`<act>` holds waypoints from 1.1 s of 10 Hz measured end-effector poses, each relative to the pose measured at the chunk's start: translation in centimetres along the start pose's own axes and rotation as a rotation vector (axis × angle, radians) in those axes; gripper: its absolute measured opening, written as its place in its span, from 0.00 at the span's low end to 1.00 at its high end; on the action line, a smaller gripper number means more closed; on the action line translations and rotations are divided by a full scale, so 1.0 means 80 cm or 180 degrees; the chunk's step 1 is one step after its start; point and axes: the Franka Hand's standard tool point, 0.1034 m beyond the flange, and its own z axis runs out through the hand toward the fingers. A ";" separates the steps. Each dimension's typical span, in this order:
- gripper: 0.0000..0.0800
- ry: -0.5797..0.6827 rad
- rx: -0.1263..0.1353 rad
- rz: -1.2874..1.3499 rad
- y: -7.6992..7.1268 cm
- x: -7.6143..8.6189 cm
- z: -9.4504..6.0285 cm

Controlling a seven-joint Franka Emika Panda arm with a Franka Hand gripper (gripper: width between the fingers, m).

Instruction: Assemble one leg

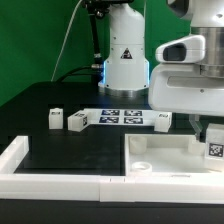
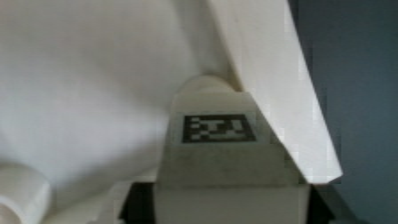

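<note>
Starting at the exterior view's left, I see a white raised border (image 1: 40, 180) running along the near edge of the black table (image 1: 60, 145). Behind it two small white blocks stand close together but apart: the first loose leg (image 1: 55, 119) and just beside it the second loose leg (image 1: 77, 121). Next comes the marker board (image 1: 125, 116), lying flat in front of the arm's base (image 1: 125, 60). The third loose leg (image 1: 163, 119) sits at the board's right end; I cannot tell whether they touch.

In front of that, toward the exterior view's right, lies the large flat white square piece (image 1: 165, 152), with a round hole showing near its front corner. At the far right the gripper (image 1: 210, 138) hangs low over this piece, with the leg (image 1: 214, 148) under it, marker facing the camera.

In the wrist view the leg (image 2: 222, 165) fills the middle, its marker upright, and the dark fingers (image 2: 135, 205) hug its sides, so the gripper (image 2: 222, 200) is pinching it. Behind it lies a white surface, too blurred to name. I cannot tell whether the leg's tip touches anything.
</note>
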 end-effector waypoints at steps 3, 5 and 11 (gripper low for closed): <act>0.37 0.0040 -0.0053 0.1298 0.001 -0.001 0.001; 0.37 0.0011 -0.0004 0.1882 0.002 0.000 0.001; 0.80 -0.0047 -0.0013 0.1157 0.000 -0.002 -0.001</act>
